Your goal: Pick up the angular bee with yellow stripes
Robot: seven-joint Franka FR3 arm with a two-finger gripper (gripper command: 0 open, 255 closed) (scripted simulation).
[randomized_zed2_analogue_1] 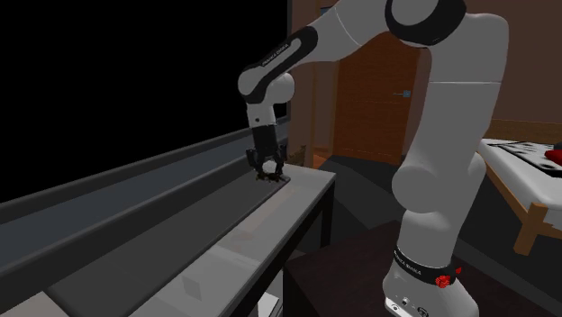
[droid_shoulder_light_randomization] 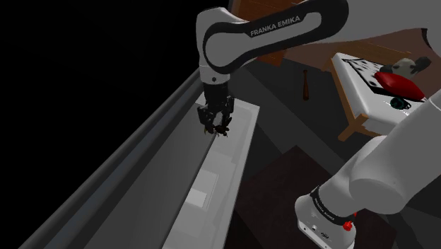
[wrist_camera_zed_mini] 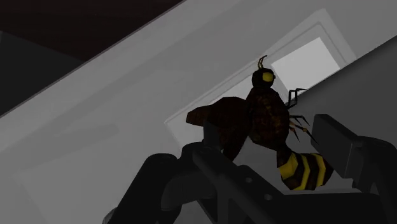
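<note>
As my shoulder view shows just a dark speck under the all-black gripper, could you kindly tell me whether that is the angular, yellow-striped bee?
Observer: Yes. The wrist view shows a dark-brown angular bee with yellow and black bands on its tail end, right at the all-black gripper.
Operator: Thank you; which way does it face?
Observer: Its yellow-faced head points away from the gripper; the banded end lies nearer to it.

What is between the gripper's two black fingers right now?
The dark bee with yellow stripes. In the wrist view the gripper clasps it between its fingers, over the grey surface.
</note>
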